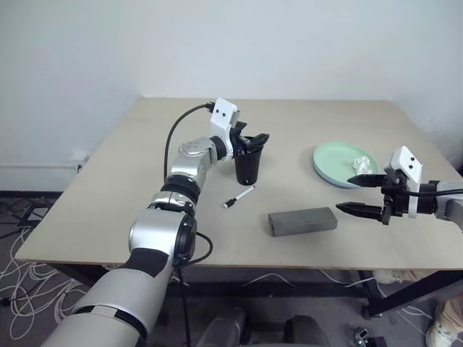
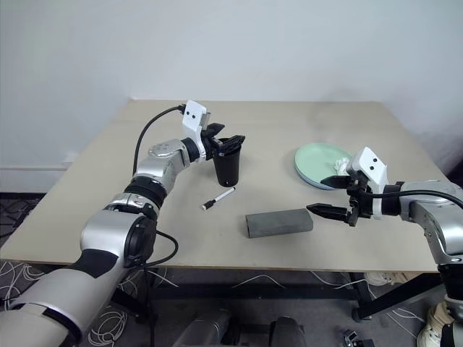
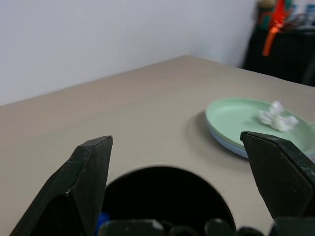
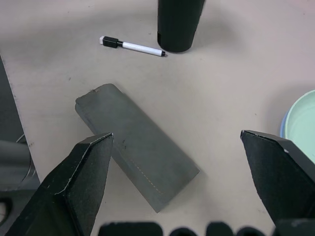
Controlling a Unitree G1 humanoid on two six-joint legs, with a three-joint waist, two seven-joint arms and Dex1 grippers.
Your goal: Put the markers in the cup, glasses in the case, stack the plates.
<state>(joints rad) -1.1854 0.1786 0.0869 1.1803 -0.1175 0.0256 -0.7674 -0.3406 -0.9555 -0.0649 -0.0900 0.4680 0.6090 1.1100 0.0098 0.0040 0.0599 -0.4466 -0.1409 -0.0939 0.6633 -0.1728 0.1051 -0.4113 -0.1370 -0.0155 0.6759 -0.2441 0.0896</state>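
Note:
The black cup (image 1: 247, 168) stands upright near the table's middle. My left gripper (image 1: 255, 142) hovers open just over its rim, and a bit of blue (image 3: 101, 221) shows inside the cup's mouth. A black-capped marker (image 1: 239, 196) lies on the table in front of the cup. The grey case (image 1: 302, 220) lies shut near the front edge. My right gripper (image 1: 344, 194) is open and empty, just right of the case. The mint green plate (image 1: 334, 165) rests on the light blue plate (image 3: 226, 145). The glasses are out of view.
A crumpled white tissue (image 1: 360, 164) lies on the green plate. The table's front edge (image 1: 289, 264) runs close below the case. A black cable (image 1: 177, 126) loops from my left wrist over the table's left half.

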